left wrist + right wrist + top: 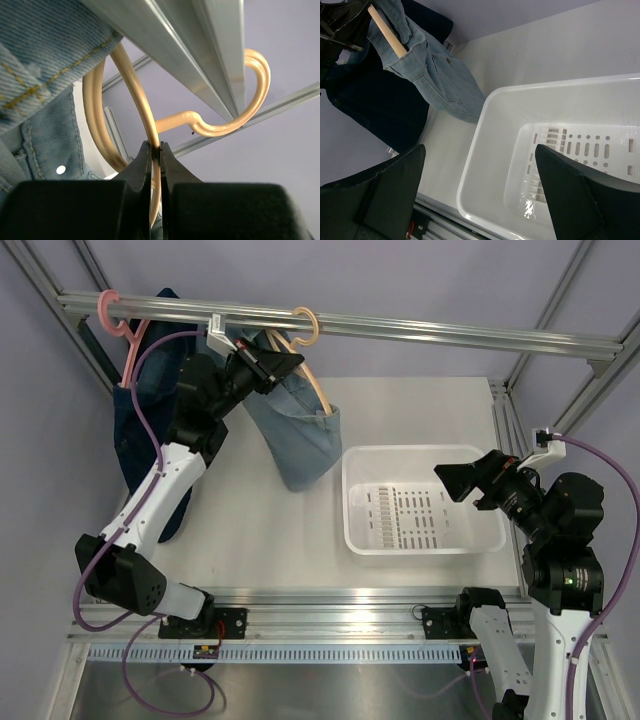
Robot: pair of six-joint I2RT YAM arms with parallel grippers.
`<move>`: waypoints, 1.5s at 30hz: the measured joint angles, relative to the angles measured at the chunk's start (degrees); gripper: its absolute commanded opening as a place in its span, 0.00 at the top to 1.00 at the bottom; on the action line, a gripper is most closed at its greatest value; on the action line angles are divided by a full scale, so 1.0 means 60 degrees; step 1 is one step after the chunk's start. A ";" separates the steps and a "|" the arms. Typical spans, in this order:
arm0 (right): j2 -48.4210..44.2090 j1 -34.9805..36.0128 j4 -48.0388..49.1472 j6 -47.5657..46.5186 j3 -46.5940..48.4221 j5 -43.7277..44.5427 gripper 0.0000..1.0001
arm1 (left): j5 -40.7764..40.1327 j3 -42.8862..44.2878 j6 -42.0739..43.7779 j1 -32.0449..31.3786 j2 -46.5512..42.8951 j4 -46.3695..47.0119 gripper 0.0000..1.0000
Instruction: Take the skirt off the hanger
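A light blue denim skirt (300, 435) hangs on a cream hanger (322, 390) whose hook sits over the aluminium rail (420, 332). My left gripper (283, 360) is up at the rail, to the left of the hook. In the left wrist view it (155, 148) is shut on one thin arm of the hanger (134, 82), with the skirt (45, 130) to the left. My right gripper (468, 482) is open and empty above the right side of the white basket. Its wrist view (480, 150) shows the skirt (440, 75) and a hanger end (387, 30) far off.
A white perforated basket (350, 502) stands right of centre on the table, also in the right wrist view (485, 125). A dark blue denim garment (135, 445) hangs on a pink hanger (125, 325) at the rail's left end. Frame posts stand at the corners.
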 measured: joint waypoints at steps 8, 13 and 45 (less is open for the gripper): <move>0.0066 0.0000 -0.0153 -0.0251 0.0138 0.0007 0.01 | 0.0805 -0.0025 -0.0171 0.0044 0.0025 0.0568 1.00; 0.0127 0.0000 -0.0219 -0.0353 0.0189 0.0011 0.01 | 0.1541 -0.0168 -0.0954 0.0131 0.0240 0.1745 1.00; 0.1963 0.5850 0.0171 -0.1126 0.0696 0.0761 0.03 | -0.0943 -0.1494 -0.1016 -0.0885 -0.4488 -0.1927 1.00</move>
